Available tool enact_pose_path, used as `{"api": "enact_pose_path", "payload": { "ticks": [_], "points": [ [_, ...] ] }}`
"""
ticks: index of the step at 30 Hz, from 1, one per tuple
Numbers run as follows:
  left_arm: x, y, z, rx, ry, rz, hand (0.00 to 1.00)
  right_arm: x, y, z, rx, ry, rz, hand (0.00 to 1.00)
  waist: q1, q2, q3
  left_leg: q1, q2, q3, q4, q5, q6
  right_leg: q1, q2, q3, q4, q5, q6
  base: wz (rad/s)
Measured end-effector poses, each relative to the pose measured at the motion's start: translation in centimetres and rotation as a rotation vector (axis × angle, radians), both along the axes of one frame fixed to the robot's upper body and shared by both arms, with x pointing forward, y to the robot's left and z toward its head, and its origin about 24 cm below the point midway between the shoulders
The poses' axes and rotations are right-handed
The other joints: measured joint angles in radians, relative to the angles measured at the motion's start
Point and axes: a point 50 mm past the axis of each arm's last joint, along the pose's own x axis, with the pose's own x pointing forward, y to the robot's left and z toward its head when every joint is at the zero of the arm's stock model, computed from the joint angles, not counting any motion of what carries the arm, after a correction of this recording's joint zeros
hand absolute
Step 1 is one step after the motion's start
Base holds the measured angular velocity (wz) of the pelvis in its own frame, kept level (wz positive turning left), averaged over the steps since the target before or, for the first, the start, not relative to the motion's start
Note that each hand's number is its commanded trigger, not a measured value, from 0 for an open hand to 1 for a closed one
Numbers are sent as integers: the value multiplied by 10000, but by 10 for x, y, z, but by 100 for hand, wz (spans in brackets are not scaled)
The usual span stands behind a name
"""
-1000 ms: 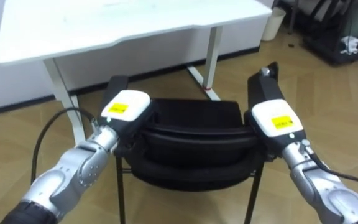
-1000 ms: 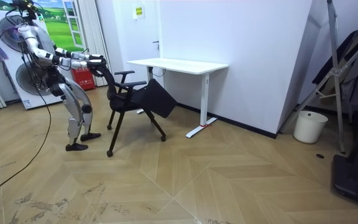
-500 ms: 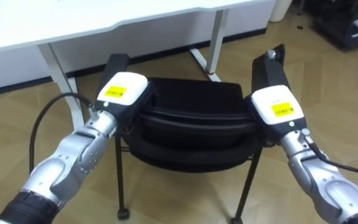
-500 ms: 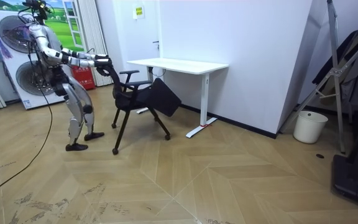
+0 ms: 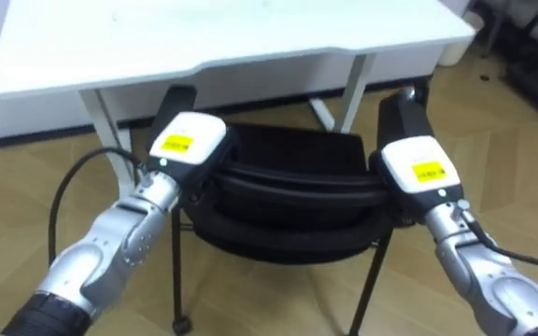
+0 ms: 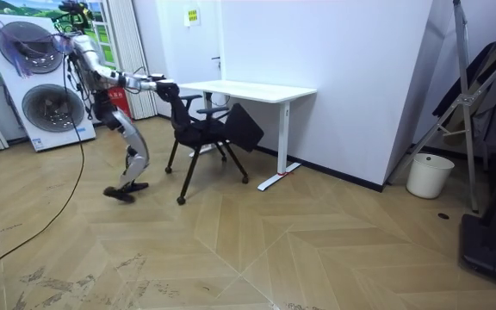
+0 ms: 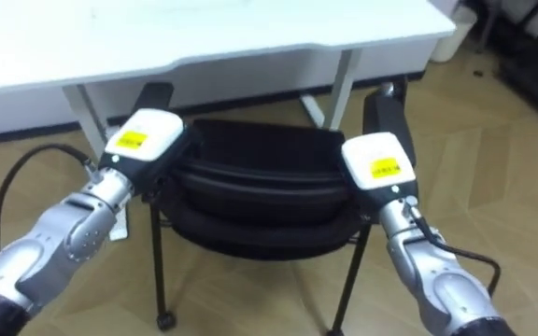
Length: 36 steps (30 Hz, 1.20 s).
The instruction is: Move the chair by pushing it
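A black chair (image 5: 297,182) stands just before me, its curved backrest nearest and its seat pointing at the white desk (image 5: 222,37). My left hand (image 5: 187,149) lies on the backrest's left end and my right hand (image 5: 417,168) on its right end. Both show only their white backs. The two armrests (image 5: 177,98) point towards the desk's front edge. In the room view I lean forward behind the chair (image 6: 209,129), arms stretched out and one foot trailing, and the chair's front is still short of the desk (image 6: 248,89).
The desk stands against a white wall on white legs (image 5: 358,79). A washing-machine poster (image 6: 33,95) is behind me. A white bin (image 6: 426,175) and a dark rack (image 6: 489,129) stand far off at the room view's right. Open wooden floor lies around.
I have stepped forward and the chair has moved with me towards the desk, so its front is now nearer the desk. Both hands stay on the backrest.
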Motion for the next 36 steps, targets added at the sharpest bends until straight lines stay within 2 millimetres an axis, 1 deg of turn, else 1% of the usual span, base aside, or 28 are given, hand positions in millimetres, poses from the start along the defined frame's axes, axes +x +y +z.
{"api": "enact_pose_path", "payload": {
  "ticks": [1,2,3,4,5,6,7,8,9,10,11,13,14,15,17,19,21,22,23,25,26,27,29,32,34,35,36],
  "points": [
    [1,1,-2,-32,66,44,100,1,3,0,-64,-29,68,100,-39,73,44,143,19,-300,-85,-44,-152,-296,-21,212,-1042,-244,44,67],
    [1,2,-2,-52,80,60,100,1,4,-1,-67,-14,35,100,-112,30,70,236,19,-603,-131,-99,-314,-332,-54,534,-2686,-231,107,79],
    [1,3,-2,-56,61,58,100,1,3,-1,-65,-4,32,100,-125,-32,53,238,7,-748,-82,-165,-419,-301,-82,778,-3681,-148,214,80],
    [3,6,2,-131,-64,74,100,3,4,3,-55,-159,97,100,-112,-90,73,133,41,-1014,320,-449,-636,-303,-71,1067,-4637,476,378,59],
    [3,7,2,-191,-79,173,100,8,4,7,-60,-317,138,100,25,5,-29,-76,321,-1188,846,-677,-973,-190,178,687,-4595,437,-122,49],
    [4,7,2,-232,-66,223,100,11,4,8,-114,-347,133,100,65,103,-74,-142,430,-1207,893,-683,-1003,-144,244,509,-4623,363,-244,44],
    [9,4,2,-295,-74,247,100,16,1,11,-248,-426,157,100,119,214,-12,-106,566,-1205,761,-610,-1111,51,358,258,-4735,295,-426,49],
    [12,2,3,-319,-73,265,100,21,0,12,-333,-411,174,100,174,226,-5,1,694,-1196,474,-455,-1301,215,415,31,-4905,303,-650,48],
    [13,2,3,-313,-94,284,100,23,0,13,-366,-420,201,100,195,210,5,55,733,-1195,323,-395,-1335,279,434,-46,-4972,289,-702,39],
    [14,2,5,-291,-157,337,100,26,0,15,-401,-470,271,100,224,198,10,111,821,-1195,36,-253,-1427,373,496,-206,-5153,277,-778,33],
    [15,3,8,-267,-260,346,100,29,1,18,-421,-546,327,100,225,175,14,166,854,-1195,-242,-75,-1478,460,507,-346,-5326,259,-828,31],
    [16,5,13,-231,-417,390,100,32,3,21,-401,-638,391,100,277,63,79,225,863,-1207,-637,185,-1502,542,495,-529,-5546,226,-885,30],
    [18,6,17,-215,-580,370,100,35,4,25,-366,-750,431,100,284,8,102,213,867,-1212,-789,310,-1527,547,480,-628,-5605,190,-927,28],
    [19,6,19,-187,-646,370,100,35,5,26,-352,-791,442,100,290,-18,111,184,884,-1227,-839,349,-1514,557,480,-704,-5651,179,-946,29],
    [22,6,24,-138,-804,360,100,38,6,29,-363,-885,467,100,348,-86,85,104,951,-1227,-1004,444,-1570,578,493,-924,-5753,171,-1008,23],
    [24,6,27,-115,-889,349,100,39,2,32,-429,-982,398,100,425,-99,79,73,1005,-1228,-1004,443,-1575,601,520,-1010,-5783,146,-1044,10],
    [24,6,27,-91,-875,363,100,39,5,31,-324,-936,422,100,423,-96,79,111,1069,-1201,-1003,457,-1588,777,555,-1141,-5879,112,-1046,15],
    [24,7,26,-27,-854,386,100,38,4,29,-331,-862,439,100,409,-129,98,166,1110,-1125,-947,454,-1593,911,556,-1207,-5875,36,-1036,20],
    [23,9,25,38,-820,417,100,37,5,28,-312,-787,491,100,341,-156,105,166,1183,-949,-806,454,-1593,1033,571,-1260,-5863,-52,-1021,21],
    [23,9,23,64,-776,432,100,36,6,26,-282,-675,506,100,239,-185,89,91,1225,-868,-609,454,-1593,1138,540,-1408,-5830,-225,-999,30],
    [22,9,23,99,-781,420,100,34,6,25,-177,-637,464,100,130,-181,90,9,1313,-727,-439,454,-1592,1219,536,-1558,-5836,-279,-1014,34],
    [22,9,23,132,-768,420,100,34,6,24,-155,-612,448,100,97,-180,89,-20,1381,-611,-347,454,-1591,1275,542,-1624,-5840,-293,-1028,32],
    [20,8,19,182,-649,455,100,31,7,20,-178,-477,484,100,-22,-144,84,17,1569,-220,-200,456,-1589,1527,547,-1853,-5869,-366,-1045,24],
    [15,7,12,151,-438,528,100,27,6,16,-228,-324,504,100,-193,-35,59,184,1593,-205,-214,457,-1588,1850,541,-2019,-5941,-446,-1011,20],
    [12,6,8,119,-335,593,100,25,6,14,-298,-296,539,100,-368,64,14,240,1577,-211,-303,459,-1586,1986,531,-2143,-6029,-465,-978,20],
    [11,6,7,104,-326,597,100,25,6,14,-311,-312,573,100,-402,89,-6,286,1551,-196,-415,462,-1585,1987,508,-2159,-6036,-469,-968,15],
    [11,6,7,103,-327,609,100,25,6,14,-318,-319,584,100,-406,96,-5,301,1551,-163,-444,462,-1585,1987,505,-2158,-6039,-468,-967,0]
  ]
}}
